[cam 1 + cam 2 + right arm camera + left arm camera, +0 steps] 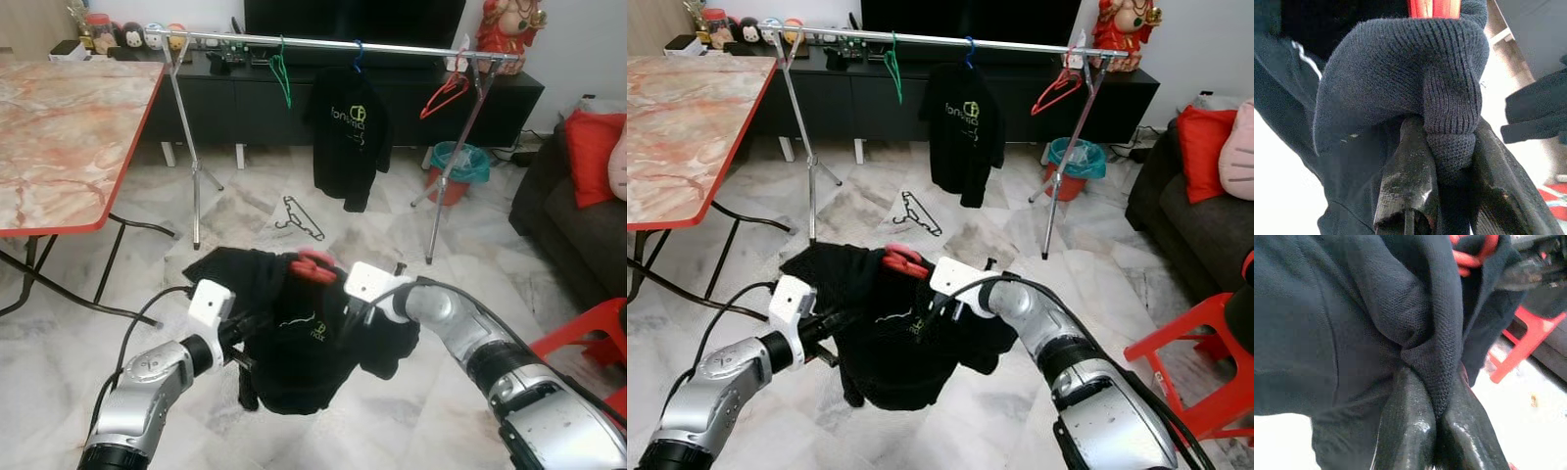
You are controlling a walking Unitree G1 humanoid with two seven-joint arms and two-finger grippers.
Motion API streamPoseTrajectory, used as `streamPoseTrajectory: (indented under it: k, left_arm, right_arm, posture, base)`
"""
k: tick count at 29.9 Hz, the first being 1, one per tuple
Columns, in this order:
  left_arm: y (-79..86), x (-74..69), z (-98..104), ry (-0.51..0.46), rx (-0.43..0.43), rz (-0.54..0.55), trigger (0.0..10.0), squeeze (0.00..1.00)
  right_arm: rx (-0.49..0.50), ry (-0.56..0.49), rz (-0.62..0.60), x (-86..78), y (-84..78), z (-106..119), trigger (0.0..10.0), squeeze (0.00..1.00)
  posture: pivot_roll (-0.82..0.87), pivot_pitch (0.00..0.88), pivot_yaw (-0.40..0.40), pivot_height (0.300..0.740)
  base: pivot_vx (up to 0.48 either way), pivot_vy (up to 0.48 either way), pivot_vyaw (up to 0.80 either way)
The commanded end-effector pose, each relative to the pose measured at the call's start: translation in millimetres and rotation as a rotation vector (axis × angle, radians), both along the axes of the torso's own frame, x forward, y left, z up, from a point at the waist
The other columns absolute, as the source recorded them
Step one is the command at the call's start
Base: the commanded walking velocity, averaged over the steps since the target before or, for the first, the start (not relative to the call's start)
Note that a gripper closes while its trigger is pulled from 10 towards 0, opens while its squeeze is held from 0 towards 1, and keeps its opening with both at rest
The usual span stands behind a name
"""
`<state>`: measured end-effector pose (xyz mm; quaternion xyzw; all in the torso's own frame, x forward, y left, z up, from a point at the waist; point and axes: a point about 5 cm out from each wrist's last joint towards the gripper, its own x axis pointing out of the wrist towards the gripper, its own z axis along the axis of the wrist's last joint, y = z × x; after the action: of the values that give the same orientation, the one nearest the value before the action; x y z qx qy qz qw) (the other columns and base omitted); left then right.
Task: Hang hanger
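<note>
Marble-tile floor (245, 211): dark wire hanger (300, 218) lies flat near clothes rack (333, 44) foot; teal bin (458, 166) beside rack's other leg.

The floor (392, 245) is pale marble-look tile with grey veining, bright with even indoor light. To the left stands a folding table (59, 127) with a pinkish marbled top, red edge and thin black legs. Along the far wall runs a low black TV cabinet (411, 98), a dark screen (353, 18) above it, small figurines (147, 34) at its left end and a red statue (509, 24) at its right. A teal bin (458, 168) sits before the cabinet. On the right is a dark sofa (573, 220) with a red cushion (593, 142), and nearer, a red plastic stool (588, 338).
</note>
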<state>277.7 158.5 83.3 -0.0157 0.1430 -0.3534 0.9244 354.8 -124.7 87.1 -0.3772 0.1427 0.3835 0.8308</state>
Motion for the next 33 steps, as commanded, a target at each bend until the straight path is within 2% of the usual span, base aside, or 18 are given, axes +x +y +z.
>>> streamPoseTrajectory:
  k: [1, 6, 8, 11, 14, 15, 18, 20, 23, 25, 30, 33]
  left_arm:
    - [-8.0, -4.2, 4.2, -0.012, 0.018, -0.069, 10.0, 0.00]
    - [-10.5, -5.9, 8.7, -0.056, 0.063, -0.118, 10.0, 0.00]
    - [-10.7, -4.4, 11.2, -0.075, 0.071, -0.106, 10.0, 0.00]
    - [-13.7, -4.5, 14.0, -0.069, 0.054, -0.128, 10.0, 0.00]
    - [-14.3, -8.9, 11.0, -0.037, 0.101, -0.182, 10.0, 0.00]
    - [-12.2, -10.3, 6.7, -0.013, 0.132, -0.187, 10.0, 0.00]
    - [-10.7, -11.7, 3.0, 0.015, 0.145, -0.194, 10.0, 0.00]
    - [-8.5, -14.8, -3.4, 0.051, 0.190, -0.208, 10.0, 0.00]
    - [-5.7, -14.5, -8.1, 0.069, 0.220, -0.191, 10.0, 0.00]
    - [-3.1, -12.1, -9.5, 0.066, 0.252, -0.170, 10.0, 0.00]
    - [14.8, 3.2, -19.1, 0.020, 0.459, -0.007, 10.0, 0.00]
    - [18.4, 7.2, -21.4, 0.001, 0.509, 0.046, 10.0, 0.00]
  right_arm:
    - [0.066, -0.014, 0.031, 5.0, 8.6, 15.0, 10.0, 0.00]
    - [0.022, 0.077, 0.019, 2.6, 6.5, 5.5, 10.0, 0.00]
    - [-0.030, 0.123, 0.064, -2.0, 4.5, -0.4, 10.0, 0.00]
    - [-0.056, 0.111, 0.068, -3.1, 3.0, -3.0, 10.0, 0.00]
    - [0.060, 0.028, -0.016, 6.1, 8.0, 10.1, 10.0, 0.00]
    - [0.132, -0.006, -0.069, 11.6, 10.5, 18.6, 10.0, 0.00]
    - [0.166, -0.024, -0.103, 14.9, 11.3, 23.2, 10.0, 0.00]
    - [0.182, -0.028, -0.113, 16.6, 12.6, 26.9, 10.0, 0.00]
    - [0.231, -0.006, -0.092, 16.7, 19.7, 30.5, 10.0, 0.00]
    - [0.224, -0.001, -0.088, 16.6, 19.9, 30.2, 10.0, 0.00]
    - [0.242, 0.016, -0.080, 17.6, 17.0, 32.5, 10.0, 0.00]
    - [0.286, 0.029, -0.079, 18.3, 17.0, 35.7, 10.0, 0.00]
  posture:
    - [0.00, 0.000, -0.087, 0.736]
    - [0.01, 0.000, -0.089, 0.736]
    - [0.00, 0.000, -0.089, 0.736]
    - [0.01, 0.000, -0.090, 0.736]
    - [0.00, 0.000, -0.087, 0.736]
    - [0.01, 0.000, -0.086, 0.736]
    - [0.01, 0.000, -0.085, 0.736]
    - [0.01, 0.000, -0.084, 0.736]
    - [0.01, 0.000, -0.086, 0.736]
    - [0.01, 0.000, -0.087, 0.736]
    - [0.01, 0.000, -0.090, 0.736]
    - [0.01, 0.000, -0.090, 0.736]
  base:
    - [0.000, 0.000, 0.00]
    - [0.000, 0.000, 0.00]
    - [0.000, 0.000, 0.00]
    - [0.000, 0.000, 0.00]
    - [0.000, 0.000, 0.00]
    - [0.000, 0.000, 0.00]
    - [0.000, 0.000, 0.00]
    - [0.000, 0.000, 0.00]
    - [0.000, 0.000, 0.00]
    - [0.000, 0.000, 0.00]
    - [0.000, 0.000, 0.00]
    - [0.000, 0.000, 0.00]
